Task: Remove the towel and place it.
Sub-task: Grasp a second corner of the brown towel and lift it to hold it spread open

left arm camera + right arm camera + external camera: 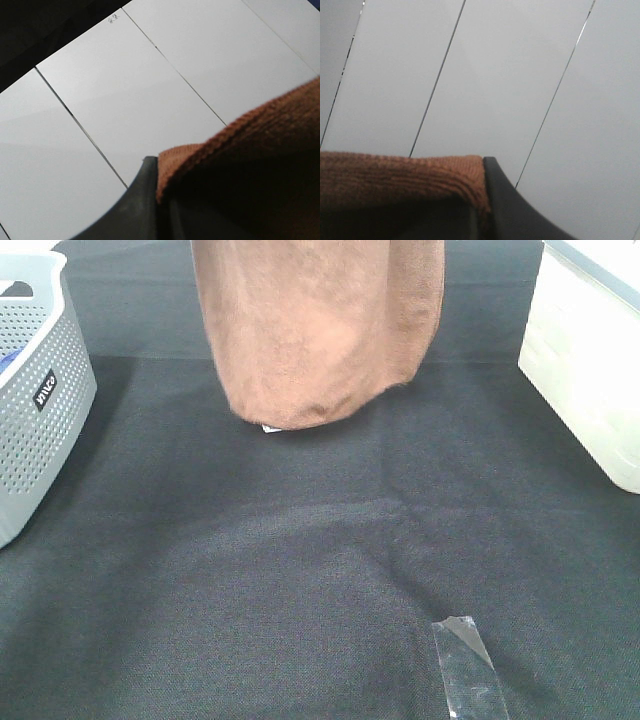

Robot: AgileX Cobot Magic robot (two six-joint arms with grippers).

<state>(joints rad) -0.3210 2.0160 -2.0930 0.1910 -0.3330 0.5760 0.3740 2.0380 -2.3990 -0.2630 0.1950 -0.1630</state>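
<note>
The brown fuzzy towel hangs down from above the exterior high view's top edge, its lower fold resting near the black cloth, with a small white tag at its bottom. Both grippers are out of the exterior high view, above the frame. In the left wrist view the towel's hem lies pinched against a dark finger. In the right wrist view the towel's hem is clamped beside a dark finger. Both wrist cameras look at white panels.
A grey perforated basket stands at the left edge. A white plastic bin stands at the right. A strip of clear tape lies on the black table cloth near the front.
</note>
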